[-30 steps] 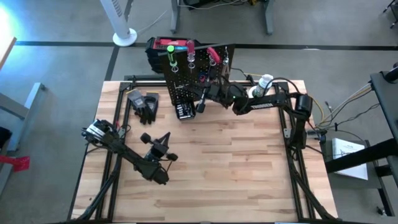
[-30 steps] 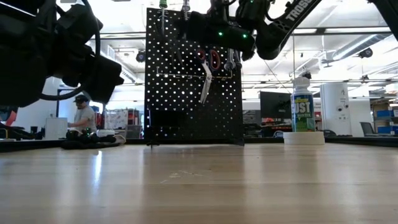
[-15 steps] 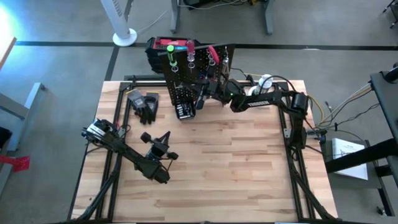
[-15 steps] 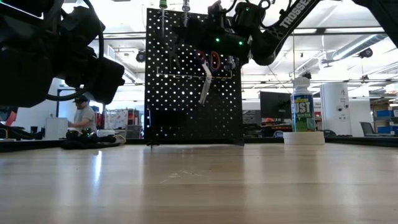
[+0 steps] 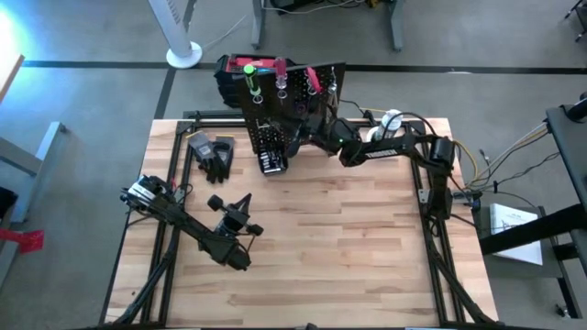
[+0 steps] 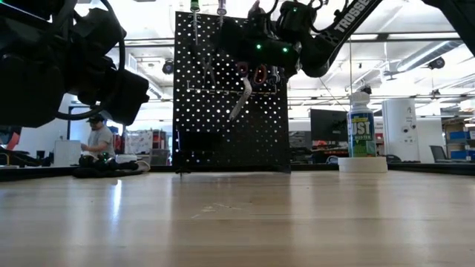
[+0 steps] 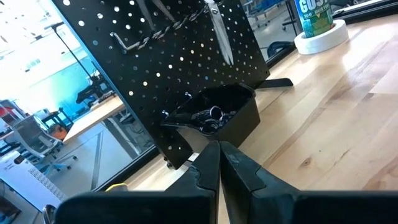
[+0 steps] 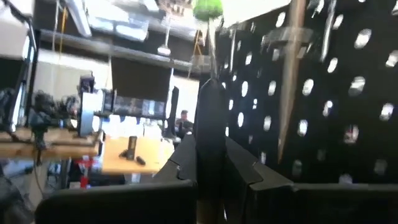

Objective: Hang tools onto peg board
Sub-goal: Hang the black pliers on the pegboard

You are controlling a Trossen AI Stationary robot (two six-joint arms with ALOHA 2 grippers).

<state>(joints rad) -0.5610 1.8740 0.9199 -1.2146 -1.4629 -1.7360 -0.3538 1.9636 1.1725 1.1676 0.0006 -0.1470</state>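
The black peg board [image 5: 284,101] stands upright at the table's far edge and also shows in the low view [image 6: 223,126]. A green-handled screwdriver [image 5: 250,78] and other tools sit in the holders along its top. My right gripper [image 5: 301,137] is close in front of the board, high up, shut on a dark tool. The red-handled scissors' silver blades [image 6: 237,104] hang against the board's face. My left gripper [image 5: 243,215] waits shut and empty over the table's left middle [image 7: 219,149]. My right gripper holds the dark tool, coming level from the table's far right toward the board. The gripper's own body hides the exact place of contact. The scissors hang on the board, and their blades [image 7: 219,31] hang down and slant.
A small black box of bits [image 5: 272,163] stands at the board's foot, with black gloves [image 5: 215,156] to its left. A spray can [image 6: 361,122] stands at the far right. A red-and-black toolbox [image 5: 243,66] sits behind the board. The wooden table's near half is bare.
My right gripper has gone toward the far edge and a little left, closing on the peg board with a dark tool. The gripper has sunk slightly, and the scissors' blades have swung from hanging nearly straight down to slanting.
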